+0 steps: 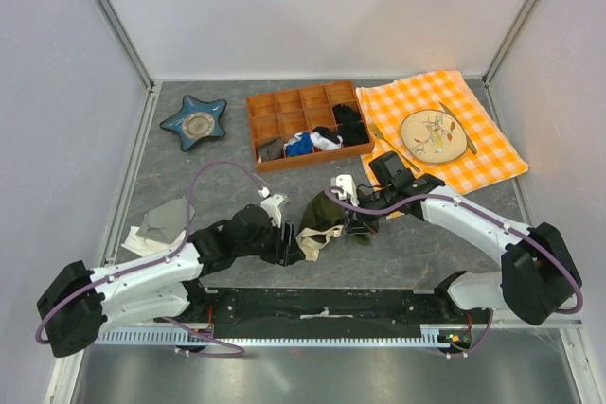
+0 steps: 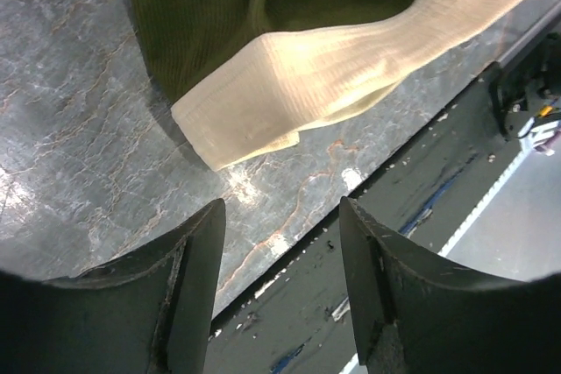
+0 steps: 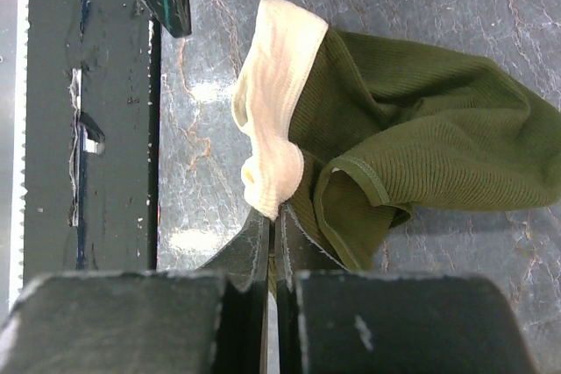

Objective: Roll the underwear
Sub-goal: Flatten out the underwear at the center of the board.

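The olive-green underwear (image 1: 327,222) lay crumpled on the grey stone-patterned bench (image 1: 417,243), near its front edge and between the two arms. Its cream waistband (image 2: 333,76) was folded over on the side toward the left arm. The right end effector (image 3: 272,238) was pinched together on the cloth where waistband and green fabric met. The left end effector (image 2: 280,216) hung just short of the waistband with its fingers apart, touching nothing. A black rail (image 1: 322,305) ran along the bench edge just in front of the garment. Farther back stood one wooden compartment tray (image 1: 275,101); its front row held small grey, blue, white and black garments. To its left sat one blue star-shaped dish (image 1: 194,122). To its right lay one orange checked cloth (image 1: 492,153) carrying one plate (image 1: 433,134), one fork (image 1: 393,147) and one knife (image 1: 457,127). Beside the left arm lay a grey cloth (image 1: 166,219) on a white one.
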